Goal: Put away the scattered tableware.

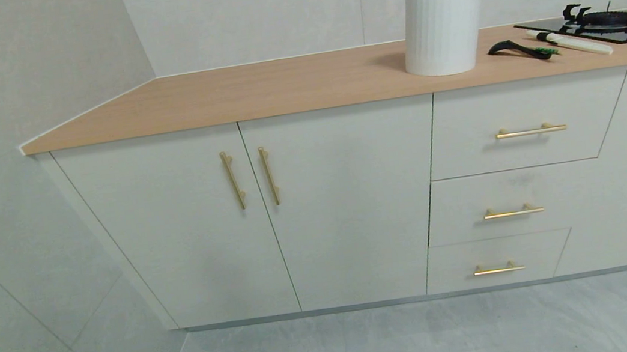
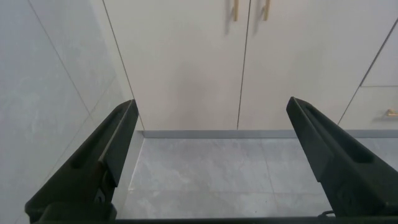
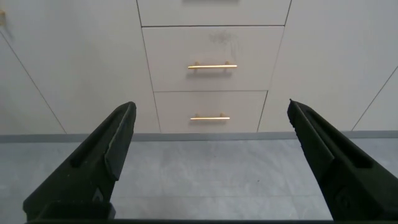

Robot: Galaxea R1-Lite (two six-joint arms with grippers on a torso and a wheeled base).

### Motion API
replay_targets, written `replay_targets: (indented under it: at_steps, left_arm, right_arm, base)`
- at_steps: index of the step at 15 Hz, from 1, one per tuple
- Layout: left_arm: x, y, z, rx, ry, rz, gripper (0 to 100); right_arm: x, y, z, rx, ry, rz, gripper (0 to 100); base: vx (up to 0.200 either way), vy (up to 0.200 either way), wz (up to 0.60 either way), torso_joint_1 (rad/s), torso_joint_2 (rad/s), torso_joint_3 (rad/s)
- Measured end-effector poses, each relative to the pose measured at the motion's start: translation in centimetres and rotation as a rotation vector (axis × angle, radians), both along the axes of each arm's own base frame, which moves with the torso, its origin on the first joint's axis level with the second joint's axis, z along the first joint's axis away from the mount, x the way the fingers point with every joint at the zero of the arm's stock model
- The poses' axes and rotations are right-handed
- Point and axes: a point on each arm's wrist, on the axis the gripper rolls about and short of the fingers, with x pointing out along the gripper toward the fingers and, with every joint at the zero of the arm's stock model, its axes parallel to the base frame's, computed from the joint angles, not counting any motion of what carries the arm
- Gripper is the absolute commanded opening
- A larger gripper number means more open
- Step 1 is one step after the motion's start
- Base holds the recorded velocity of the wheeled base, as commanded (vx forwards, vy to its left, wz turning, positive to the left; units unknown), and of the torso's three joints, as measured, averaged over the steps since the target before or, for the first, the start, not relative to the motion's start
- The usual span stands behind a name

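Note:
On the wooden countertop (image 1: 254, 90) at the right lie a black-handled utensil (image 1: 521, 49) and a long white utensil (image 1: 569, 41), beside a tall white ribbed holder (image 1: 443, 16). My left gripper (image 2: 211, 106) hangs low and open over the floor, facing the cabinet doors (image 2: 249, 62). My right gripper (image 3: 211, 109) is also open and empty, low in front of the lower drawers (image 3: 211, 59).
A black gas hob (image 1: 614, 21) sits at the counter's far right. Below are two cabinet doors (image 1: 258, 213) with gold handles and three shut drawers (image 1: 525, 124). A tiled wall closes the left side. Grey floor (image 1: 431, 336) lies in front.

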Motion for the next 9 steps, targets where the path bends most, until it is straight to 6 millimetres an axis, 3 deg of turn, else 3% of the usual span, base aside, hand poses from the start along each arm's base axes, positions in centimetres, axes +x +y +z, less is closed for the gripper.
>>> replay_targets:
  at_steps: [9]
  left_arm:
    - [0.00,0.00,-0.01,-0.002,0.000,0.000,100]
  right_arm:
    - [0.00,0.01,-0.02,0.038,0.001,0.002,100]
  base:
    - [0.000,0.000,0.00,0.000,0.00,0.000]
